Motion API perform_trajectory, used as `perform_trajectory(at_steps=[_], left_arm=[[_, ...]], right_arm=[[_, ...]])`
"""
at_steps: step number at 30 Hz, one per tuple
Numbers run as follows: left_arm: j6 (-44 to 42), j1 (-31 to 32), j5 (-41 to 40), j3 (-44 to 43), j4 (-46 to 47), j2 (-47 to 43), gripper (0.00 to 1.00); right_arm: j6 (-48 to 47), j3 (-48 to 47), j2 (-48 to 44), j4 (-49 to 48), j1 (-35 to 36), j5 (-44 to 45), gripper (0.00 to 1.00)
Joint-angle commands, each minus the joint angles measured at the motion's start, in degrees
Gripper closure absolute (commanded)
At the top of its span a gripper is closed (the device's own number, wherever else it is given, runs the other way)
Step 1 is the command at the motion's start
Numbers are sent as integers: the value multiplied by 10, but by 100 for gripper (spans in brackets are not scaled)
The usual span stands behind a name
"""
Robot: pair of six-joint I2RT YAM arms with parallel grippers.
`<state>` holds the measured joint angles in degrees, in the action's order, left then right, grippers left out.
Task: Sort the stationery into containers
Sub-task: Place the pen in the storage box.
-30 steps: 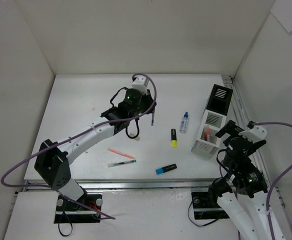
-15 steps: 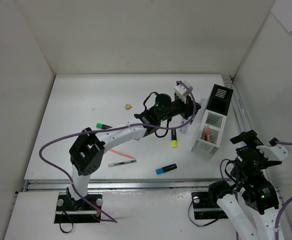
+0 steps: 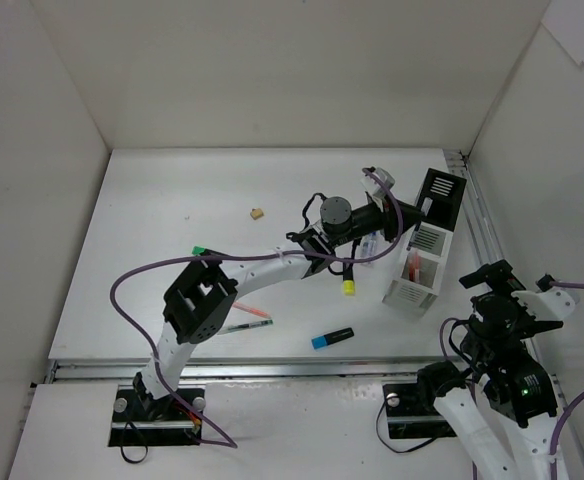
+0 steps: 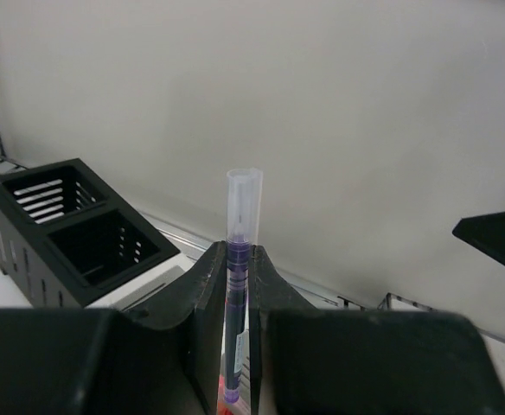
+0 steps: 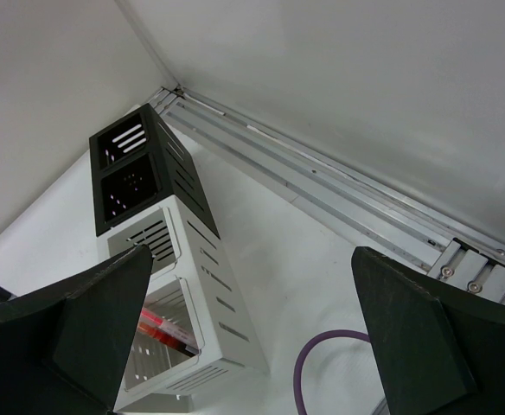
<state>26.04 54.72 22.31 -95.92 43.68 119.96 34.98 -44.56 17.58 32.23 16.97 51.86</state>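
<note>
Holding a dark pen at the organizer: grip and handling findings

Your left gripper (image 4: 238,255) had its fingers closed tight on a dark pen (image 4: 236,298). The pen stood upright between them, its clear cap well above the fingertips. The hold sat on the barrel below the cap; how much barrel hung beneath could not be seen. From overhead, pen and gripper were just beside the organizer (image 3: 412,293), apparently raised off the table (image 3: 142,200). Red pens (image 5: 162,328) already lay in the nearest white compartment.

Judgement on handling: the pen appeared light, stiff and smooth-sided. It would likely tolerate a firm pinch, but could swivel or slide if gripped near one end. The barrel hold observed seemed sound. Should you release it, you would want it near vertical over a compartment so that the tip cleared the rim.

Your right gripper (image 3: 490,286) was spread wide and held nothing, well apart from the work. A yellow highlighter (image 3: 349,281) and a blue highlighter (image 3: 332,338) lay loose on the table.
</note>
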Motion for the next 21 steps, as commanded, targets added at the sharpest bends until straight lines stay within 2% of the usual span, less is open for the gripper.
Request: perform_trajectory(at_steps=[1,19,20,21], left_arm=[[22,7,34,-31,77,-7,100],[-2,32,16,15,87,26,100],[-7,37,15,20,89,25,98],[-12,37,13,25,90,24,90]], right_arm=[[13,2,10,-17,3,26,2],[10,2,18,-17,3,28,2],[10,2,18,-17,3,27,2],[10,2,18,-17,3,27,2]])
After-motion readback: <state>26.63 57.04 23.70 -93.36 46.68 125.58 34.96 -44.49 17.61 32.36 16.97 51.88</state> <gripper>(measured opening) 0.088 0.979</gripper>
